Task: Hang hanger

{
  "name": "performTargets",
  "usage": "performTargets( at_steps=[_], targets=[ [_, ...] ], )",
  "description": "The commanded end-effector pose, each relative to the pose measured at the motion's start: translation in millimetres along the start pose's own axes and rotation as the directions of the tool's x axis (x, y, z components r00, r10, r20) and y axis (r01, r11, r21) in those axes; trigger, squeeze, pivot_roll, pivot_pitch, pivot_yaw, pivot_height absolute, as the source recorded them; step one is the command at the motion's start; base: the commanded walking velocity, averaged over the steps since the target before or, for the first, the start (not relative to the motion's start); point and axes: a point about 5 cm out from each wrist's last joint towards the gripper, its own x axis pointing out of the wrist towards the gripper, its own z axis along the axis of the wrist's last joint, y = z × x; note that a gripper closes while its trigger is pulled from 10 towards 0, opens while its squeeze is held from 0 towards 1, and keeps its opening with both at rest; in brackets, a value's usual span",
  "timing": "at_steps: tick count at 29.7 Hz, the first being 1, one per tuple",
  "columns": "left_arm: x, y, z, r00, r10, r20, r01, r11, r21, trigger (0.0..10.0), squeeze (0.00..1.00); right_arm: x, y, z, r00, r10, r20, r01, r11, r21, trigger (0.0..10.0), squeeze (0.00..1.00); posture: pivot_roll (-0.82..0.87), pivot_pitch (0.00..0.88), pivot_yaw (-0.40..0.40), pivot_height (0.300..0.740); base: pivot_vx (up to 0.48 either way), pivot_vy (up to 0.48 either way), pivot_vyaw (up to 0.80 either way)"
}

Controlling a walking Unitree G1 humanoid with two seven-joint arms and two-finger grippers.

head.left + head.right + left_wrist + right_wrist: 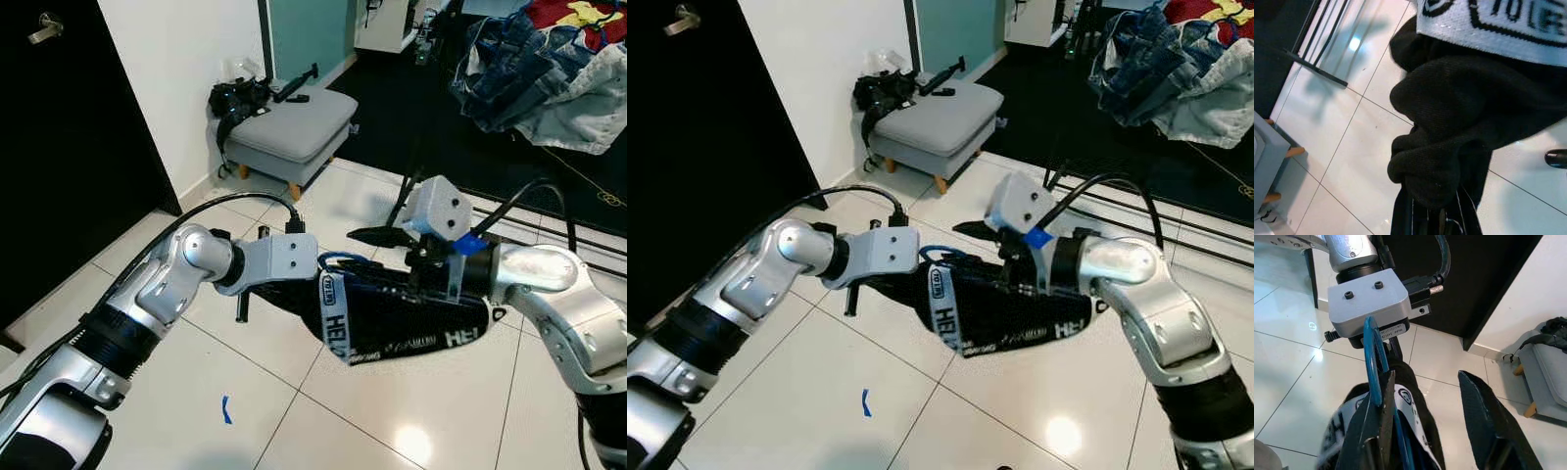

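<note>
Left gripper [1435, 215] apparently clamped on black garment [411, 318], right gripper [1425, 426] spread open beside blue hanger [1373, 363] hook, seen in right wrist view

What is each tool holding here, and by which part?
The left tool grips a bunched end of the black garment. The right tool stands open beside the blue hanger; whether it holds anything cannot be told.

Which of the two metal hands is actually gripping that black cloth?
The left gripper: its fingers are buried in the bunched black garment. The right gripper stands open beside the blue hanger, closed on nothing.
</note>
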Motion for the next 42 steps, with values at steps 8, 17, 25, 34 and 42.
performTargets(
  at_steps=[8,17,25,34,42],
  targets=[
    [0.4,-5.6,-8.2,0.999,-0.029,-0.038,0.029,1.0,-0.011,10.0,0.0,0.1,7.0,9.7,0.997,0.046,0.065,-0.045,0.999,-0.014,10.0,0.0,-0.03,0.132,0.053,0.74,0.0,0.0,0.0],
    [0.8,-5.8,-8.0,0.999,-0.031,-0.042,0.031,0.999,-0.009,10.0,0.0,-1.5,15.2,19.9,0.984,0.114,0.138,-0.116,0.993,0.002,10.0,0.0,-0.03,0.126,0.054,0.74,0.0,0.0,0.0],
    [1.6,-7.0,-6.8,0.999,-0.035,-0.037,0.035,0.999,-0.007,10.0,0.0,-1.8,16.7,23.2,0.978,0.144,0.15,-0.146,0.989,0.001,10.0,0.0,-0.03,0.122,0.05,0.74,0.0,0.0,0.0],
    [1.3,-6.2,-5.2,0.999,-0.033,-0.031,0.033,0.999,-0.005,10.0,0.0,-0.7,18.0,17.4,0.982,0.149,0.111,-0.151,0.989,0.004,5.2,0.0,-0.03,0.12,0.051,0.74,0.0,0.0,0.0],
    [0.5,-5.3,-3.4,0.999,-0.03,-0.023,0.03,1.0,-0.003,10.0,0.0,-0.1,18.2,10.1,0.988,0.143,0.062,-0.144,0.99,0.013,3.2,0.0,-0.02,0.126,0.051,0.74,0.0,0.0,0.0]
  ],
)
